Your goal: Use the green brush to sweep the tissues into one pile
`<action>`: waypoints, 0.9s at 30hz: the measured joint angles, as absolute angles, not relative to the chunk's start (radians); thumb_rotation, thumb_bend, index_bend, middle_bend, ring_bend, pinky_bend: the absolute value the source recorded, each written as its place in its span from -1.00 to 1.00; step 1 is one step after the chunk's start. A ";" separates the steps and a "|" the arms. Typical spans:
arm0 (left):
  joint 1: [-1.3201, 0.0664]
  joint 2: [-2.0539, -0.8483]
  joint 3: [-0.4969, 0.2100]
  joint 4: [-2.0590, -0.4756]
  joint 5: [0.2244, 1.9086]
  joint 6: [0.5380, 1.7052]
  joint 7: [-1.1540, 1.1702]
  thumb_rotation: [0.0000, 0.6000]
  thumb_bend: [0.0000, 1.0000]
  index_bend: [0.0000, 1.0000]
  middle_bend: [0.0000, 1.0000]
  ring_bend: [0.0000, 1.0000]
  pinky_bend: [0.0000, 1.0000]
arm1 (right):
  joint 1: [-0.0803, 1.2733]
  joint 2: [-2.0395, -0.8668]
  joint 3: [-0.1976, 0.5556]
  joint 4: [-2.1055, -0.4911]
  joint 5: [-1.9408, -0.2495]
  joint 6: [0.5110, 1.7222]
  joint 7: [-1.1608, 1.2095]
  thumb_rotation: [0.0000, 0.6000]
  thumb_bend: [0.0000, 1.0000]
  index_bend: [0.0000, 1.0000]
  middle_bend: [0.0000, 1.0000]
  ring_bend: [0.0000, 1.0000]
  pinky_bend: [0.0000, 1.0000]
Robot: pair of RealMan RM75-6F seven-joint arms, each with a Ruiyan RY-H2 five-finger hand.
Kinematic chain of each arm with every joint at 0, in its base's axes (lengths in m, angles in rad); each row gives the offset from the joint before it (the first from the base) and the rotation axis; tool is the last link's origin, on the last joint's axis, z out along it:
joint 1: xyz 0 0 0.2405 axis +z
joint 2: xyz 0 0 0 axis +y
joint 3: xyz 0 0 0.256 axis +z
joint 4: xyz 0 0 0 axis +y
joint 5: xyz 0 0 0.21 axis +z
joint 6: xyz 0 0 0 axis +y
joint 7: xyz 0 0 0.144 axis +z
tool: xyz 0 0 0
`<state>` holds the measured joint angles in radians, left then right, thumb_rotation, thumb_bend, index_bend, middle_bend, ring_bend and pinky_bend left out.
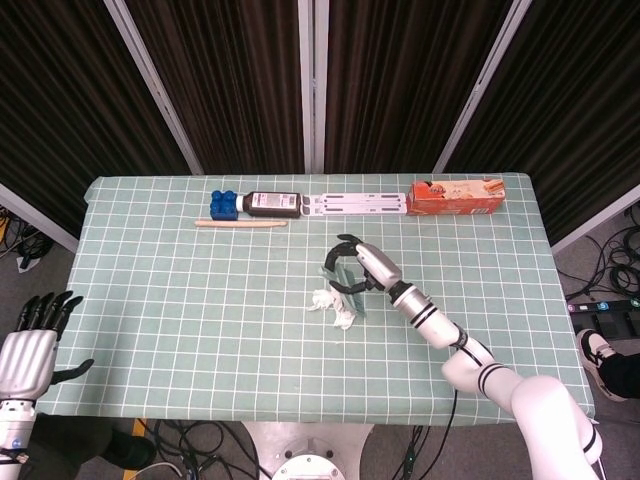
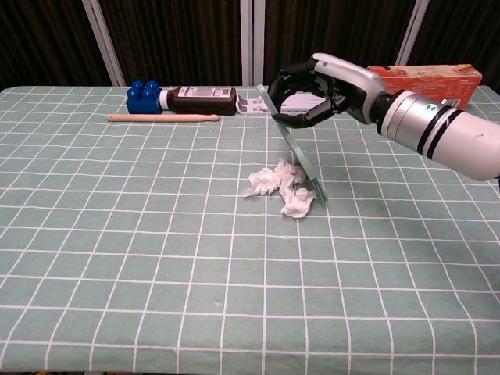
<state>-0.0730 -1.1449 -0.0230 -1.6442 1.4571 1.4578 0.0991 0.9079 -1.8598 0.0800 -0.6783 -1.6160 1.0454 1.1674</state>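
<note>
My right hand grips the green brush, a thin flat blade slanting down to the table. Its lower edge touches the right side of the crumpled white tissues, which lie bunched together near the table's middle. My left hand hangs beyond the table's left front corner with its fingers apart, holding nothing; the chest view does not show it.
Along the far edge lie a blue block, a dark bottle, a wooden stick, a white rack and an orange box. The green checked cloth covers the table.
</note>
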 measured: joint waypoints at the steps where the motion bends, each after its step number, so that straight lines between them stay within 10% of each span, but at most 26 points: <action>1: -0.073 -1.146 -0.023 -1.643 1.457 1.457 0.098 1.00 -1.00 -0.76 -0.85 -0.91 -0.89 | 0.907 -1.858 0.078 -0.687 -1.617 1.051 1.169 1.00 -0.13 0.27 0.26 -0.40 -0.83; 15: -0.079 -1.153 -0.026 -1.622 1.464 1.454 0.077 1.00 -1.00 -0.76 -0.85 -0.91 -0.89 | 0.855 -1.763 0.063 -0.791 -1.629 1.171 1.067 1.00 -0.11 0.28 0.24 -0.40 -0.83; 27: -0.090 -1.162 -0.027 -1.610 1.481 1.450 0.066 1.00 -1.00 -0.76 -0.85 -0.91 -0.89 | 0.743 -1.609 0.029 -0.873 -1.545 1.091 0.437 1.00 -0.12 0.23 0.20 -0.48 -0.83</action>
